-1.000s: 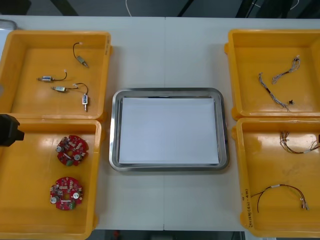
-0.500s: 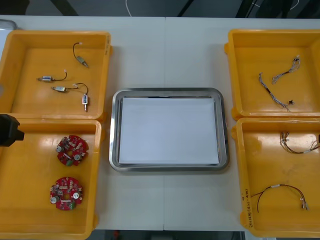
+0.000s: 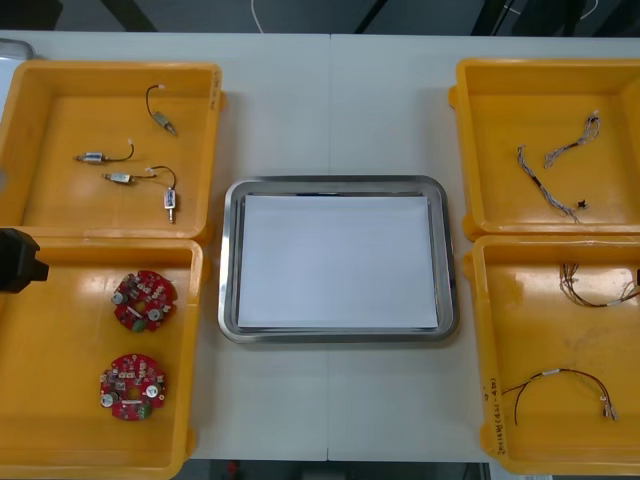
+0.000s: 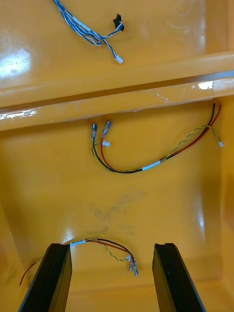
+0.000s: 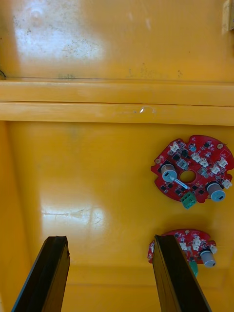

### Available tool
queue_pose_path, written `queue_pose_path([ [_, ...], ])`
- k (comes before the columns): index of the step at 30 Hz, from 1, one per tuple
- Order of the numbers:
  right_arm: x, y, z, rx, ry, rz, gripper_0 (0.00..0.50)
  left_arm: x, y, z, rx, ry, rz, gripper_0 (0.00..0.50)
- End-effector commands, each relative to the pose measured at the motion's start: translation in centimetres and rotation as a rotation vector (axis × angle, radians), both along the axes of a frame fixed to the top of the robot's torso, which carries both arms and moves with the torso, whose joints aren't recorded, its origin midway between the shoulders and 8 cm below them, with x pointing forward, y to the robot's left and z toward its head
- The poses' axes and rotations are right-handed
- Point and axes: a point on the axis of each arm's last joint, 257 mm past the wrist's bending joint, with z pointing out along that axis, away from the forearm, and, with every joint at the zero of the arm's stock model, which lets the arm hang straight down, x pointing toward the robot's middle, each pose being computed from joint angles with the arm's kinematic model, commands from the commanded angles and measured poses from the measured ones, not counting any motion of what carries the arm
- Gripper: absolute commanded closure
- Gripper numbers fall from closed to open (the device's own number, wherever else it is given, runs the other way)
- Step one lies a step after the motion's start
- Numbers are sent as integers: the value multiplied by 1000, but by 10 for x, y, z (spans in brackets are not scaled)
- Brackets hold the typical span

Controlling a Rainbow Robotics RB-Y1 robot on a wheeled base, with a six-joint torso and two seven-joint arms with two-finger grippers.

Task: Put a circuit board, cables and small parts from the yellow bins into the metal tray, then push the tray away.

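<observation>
- Fingers of the left gripper stand spread over the near left yellow bin, beside two round red circuit boards.
- Right gripper is spread likewise, over red and yellow cables in the near right yellow bin.
- Metal tray, white inside, lies between the bins.
- Black writing on that right bin's rim is unreadable.

Centre: the metal tray sits on the light table between my bins, white inside.
Far left bin: four small metal parts, each trailing a short black lead.
Near left bin: two round red circuit boards, one farther out, one closer to me, lying apart.
Far right bin: two twisted blue and white cables, near each other.
Near right bin: a red and yellow cable by the far wall, and a dark cable closer in.
Left arm: a black piece of it is at the left edge, over the wall between my two left bins.
</observation>
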Motion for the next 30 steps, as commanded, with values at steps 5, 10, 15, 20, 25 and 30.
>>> queue_pose_path([
  [5,4,-9,17,-65,-25,50,18,-6,5,5,64,2,-68,0],
  [10,4,-9,17,-65,-25,50,19,-6,5,5,64,2,-68,0],
  [15,4,-9,17,-65,-25,50,18,-6,5,5,64,2,-68,0],
  [20,4,-9,17,-65,-25,50,18,-6,5,5,64,2,-68,0],
  [25,4,-9,17,-65,-25,50,19,-6,5,5,64,2,-68,0],
  [30,4,-9,17,-65,-25,50,19,-6,5,5,64,2,-68,0],
])
